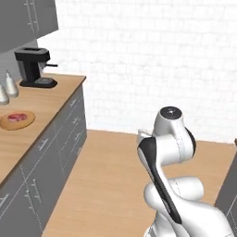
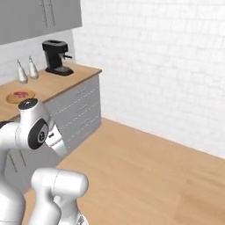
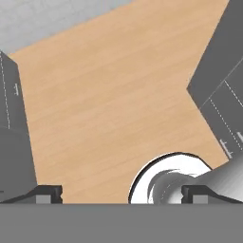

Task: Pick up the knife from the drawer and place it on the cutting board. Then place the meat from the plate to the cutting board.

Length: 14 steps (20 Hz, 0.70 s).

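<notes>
Meat [image 1: 17, 117] lies on the plate [image 1: 28, 121] on the wooden counter [image 1: 46, 99], which the left base view cuts off at its left edge. Gripper [image 3: 121, 193] points at bare floor [image 3: 109, 95], jaws spread wide, holding nothing; just its fingertips [image 3: 47, 193] show.

The white Franka arm with dark joints [image 1: 169, 152] is folded up pretty tight over its base, elbow bent, upper link leaning forward. In the hand view the two-finger gripper [image 3: 121, 193] points down, and its small dark fingertips [image 3: 47, 193] sit wide apart with nothing between them.
</notes>
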{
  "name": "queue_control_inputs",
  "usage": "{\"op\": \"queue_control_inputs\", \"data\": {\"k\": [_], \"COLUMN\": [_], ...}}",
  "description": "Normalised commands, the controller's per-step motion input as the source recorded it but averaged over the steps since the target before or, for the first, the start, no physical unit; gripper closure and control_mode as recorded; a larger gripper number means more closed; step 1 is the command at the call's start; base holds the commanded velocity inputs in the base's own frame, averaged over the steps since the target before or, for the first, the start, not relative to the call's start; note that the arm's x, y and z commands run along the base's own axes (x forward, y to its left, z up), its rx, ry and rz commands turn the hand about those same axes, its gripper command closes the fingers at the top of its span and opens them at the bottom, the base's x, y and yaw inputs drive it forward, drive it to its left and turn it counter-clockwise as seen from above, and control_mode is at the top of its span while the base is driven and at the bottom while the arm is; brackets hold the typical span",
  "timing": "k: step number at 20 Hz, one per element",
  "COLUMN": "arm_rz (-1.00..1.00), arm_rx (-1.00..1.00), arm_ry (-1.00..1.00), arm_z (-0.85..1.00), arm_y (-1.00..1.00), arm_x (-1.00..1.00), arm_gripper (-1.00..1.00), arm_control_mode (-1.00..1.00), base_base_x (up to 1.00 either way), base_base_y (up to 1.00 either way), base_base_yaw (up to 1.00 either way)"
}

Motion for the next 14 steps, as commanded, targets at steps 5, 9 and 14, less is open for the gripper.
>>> {"op": "queue_control_inputs", "data": {"k": [5, 9, 14], "arm_rz": [0.00, 0.00, 0.00], "arm_rx": [0.00, 0.00, 0.00], "arm_ry": [0.00, 0.00, 0.00], "arm_z": [0.00, 0.00, 0.00], "arm_y": [0.00, 0.00, 0.00], "arm_x": [0.00, 0.00, 0.00], "arm_gripper": [-1.00, -1.00, -1.00], "arm_control_mode": [1.00, 1.00, 1.00], "base_base_x": [1.00, 1.00, 1.00], "base_base_y": [0.00, -0.01, -0.04], "base_base_yaw": [0.54, 0.58, 0.59]}}
